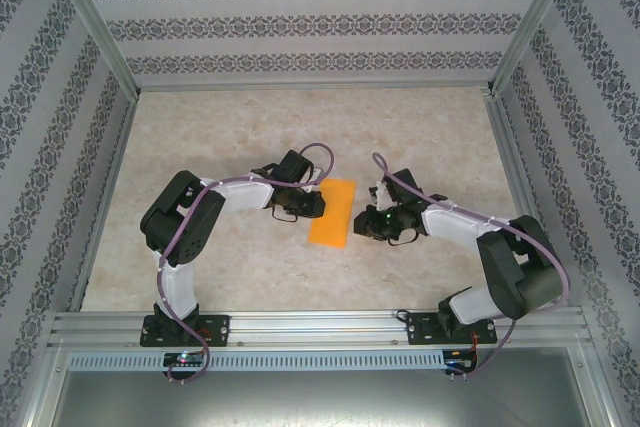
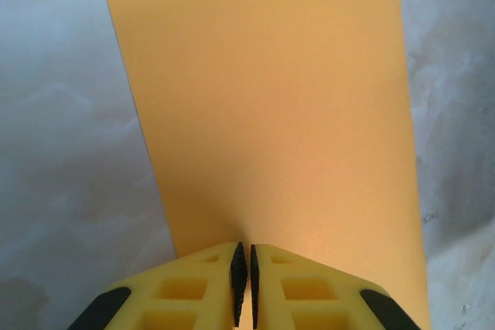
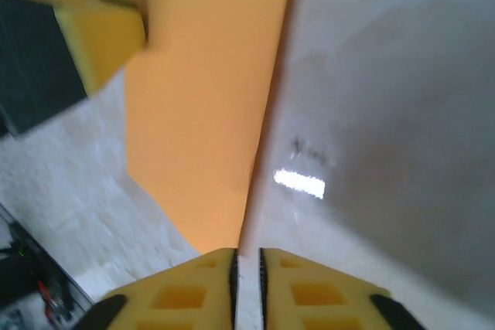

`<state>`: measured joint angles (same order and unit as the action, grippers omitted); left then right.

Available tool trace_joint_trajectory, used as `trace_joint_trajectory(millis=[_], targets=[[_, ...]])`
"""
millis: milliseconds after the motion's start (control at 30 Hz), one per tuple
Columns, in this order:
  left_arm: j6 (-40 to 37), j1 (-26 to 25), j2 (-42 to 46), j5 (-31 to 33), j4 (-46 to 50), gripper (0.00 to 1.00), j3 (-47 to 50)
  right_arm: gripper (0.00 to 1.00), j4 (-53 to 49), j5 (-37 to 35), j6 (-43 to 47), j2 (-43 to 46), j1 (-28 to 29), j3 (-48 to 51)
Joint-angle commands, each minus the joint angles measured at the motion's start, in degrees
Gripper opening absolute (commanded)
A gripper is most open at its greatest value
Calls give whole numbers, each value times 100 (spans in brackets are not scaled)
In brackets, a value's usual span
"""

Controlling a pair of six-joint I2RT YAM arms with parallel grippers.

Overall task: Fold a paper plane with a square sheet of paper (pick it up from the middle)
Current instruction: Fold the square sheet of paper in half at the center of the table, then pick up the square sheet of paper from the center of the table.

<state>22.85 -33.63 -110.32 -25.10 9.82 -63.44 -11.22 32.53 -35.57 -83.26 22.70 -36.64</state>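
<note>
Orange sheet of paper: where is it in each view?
Top external: orange sheet of paper at picture centre.
Left wrist: broad band up the middle, rising from the left end effector.
Right wrist: slanted band, left of centre.
Shared landmark: the left end effector pinching it.

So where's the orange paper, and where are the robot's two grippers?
orange paper (image 1: 333,215): top view, middle of the sheet.
left gripper (image 2: 244,246): left wrist view, between its closed yellow fingertips.
right gripper (image 3: 247,251): right wrist view, between its yellow fingertips.
</note>
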Motion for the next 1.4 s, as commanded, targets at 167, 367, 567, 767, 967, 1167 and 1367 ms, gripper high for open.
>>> trace_joint_trajectory(millis=[167,367,567,767,967,1167,1367], targets=[[-96,102,-184,311,935,17,333,36,428,52,-205,-639,-367,-689],[-123,102,-223,295,916,17,347,40,461,-9,-57,-1245,-480,-1133],[-122,102,-230,280,902,17,337,43,497,-47,28,-1759,-547,-1565],[-122,102,-235,245,872,17,329,43,473,60,137,-2198,-612,-1996],[-116,102,-235,247,858,17,350,43,316,9,173,-2492,-617,-2232],[-122,96,-254,234,838,17,358,43,498,322,129,-2613,-539,-2327],[-118,95,-261,227,821,17,376,42,397,558,139,-2557,-451,-2401]])
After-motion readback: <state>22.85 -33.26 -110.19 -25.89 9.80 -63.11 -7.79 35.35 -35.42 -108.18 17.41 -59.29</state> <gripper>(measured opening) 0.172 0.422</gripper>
